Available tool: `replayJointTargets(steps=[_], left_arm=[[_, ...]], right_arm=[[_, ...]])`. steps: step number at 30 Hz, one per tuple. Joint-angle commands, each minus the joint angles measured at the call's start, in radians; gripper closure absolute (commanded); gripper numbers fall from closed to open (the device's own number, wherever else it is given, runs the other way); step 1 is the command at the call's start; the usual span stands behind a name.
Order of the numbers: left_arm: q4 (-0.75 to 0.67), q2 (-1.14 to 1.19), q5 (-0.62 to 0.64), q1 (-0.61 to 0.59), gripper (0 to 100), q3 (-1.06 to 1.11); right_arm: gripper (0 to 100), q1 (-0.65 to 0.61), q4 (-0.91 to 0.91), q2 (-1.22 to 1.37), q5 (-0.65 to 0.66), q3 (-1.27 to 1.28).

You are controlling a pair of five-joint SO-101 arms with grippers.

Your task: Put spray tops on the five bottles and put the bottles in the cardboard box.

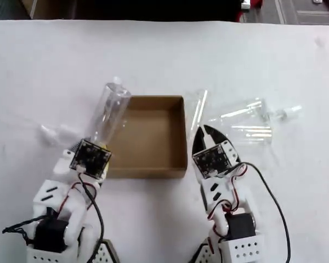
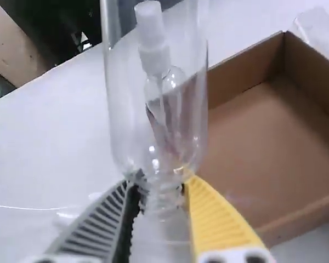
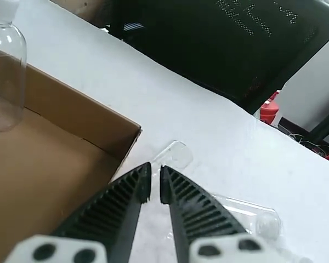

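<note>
My left gripper (image 2: 160, 200) is shut on one end of a clear bottle (image 2: 159, 109) that carries no spray top. It holds the bottle tilted over the left edge of the open cardboard box (image 1: 148, 137). In the high view the bottle (image 1: 109, 112) leans away from the left gripper (image 1: 96, 141). My right gripper (image 1: 205, 132) is just right of the box with its fingers (image 3: 126, 197) shut on nothing. Beyond it lie clear bottles (image 1: 247, 118) on their sides, one of them (image 3: 175, 153) close to the box corner.
A loose white spray top (image 1: 288, 113) lies at the far right, past the lying bottles. More small clear pieces (image 1: 52, 131) lie to the left of the left arm. The table's far edge (image 1: 153, 19) runs along the back. A clear bottle with a white spray top stands in the box's back left corner.
</note>
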Motion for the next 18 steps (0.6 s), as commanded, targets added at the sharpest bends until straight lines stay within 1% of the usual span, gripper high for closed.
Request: replayJointTargets(steps=[1, 7, 9, 11, 14, 16, 18], left_arm=[[-0.012, -0.008, 0.014, 0.015, 97, 0.002], [0.064, -0.012, 0.006, 0.140, 97, 0.002], [0.075, -0.012, -0.012, 0.174, 97, 0.003], [0.071, -0.012, -0.058, 0.202, 97, 0.028], [0.035, -0.012, -0.106, 0.234, 97, 0.086], [0.021, -0.012, -0.115, 0.240, 97, 0.098], [0.021, -0.012, -0.118, 0.254, 97, 0.098]], right_arm=[[98.1, -0.004, -0.022, -0.007, 0.011, 0.009], [98.1, 0.004, -0.022, -0.010, 0.011, 0.003], [98.2, 0.004, -0.001, -0.010, 0.003, -0.049], [98.2, 0.004, 0.076, -0.010, 0.002, -0.146], [98.2, -0.012, 0.274, -0.010, -0.009, -0.321], [98.2, -0.028, 0.381, -0.010, -0.084, -0.428], [98.2, -0.036, 0.452, -0.010, -0.160, -0.511]])
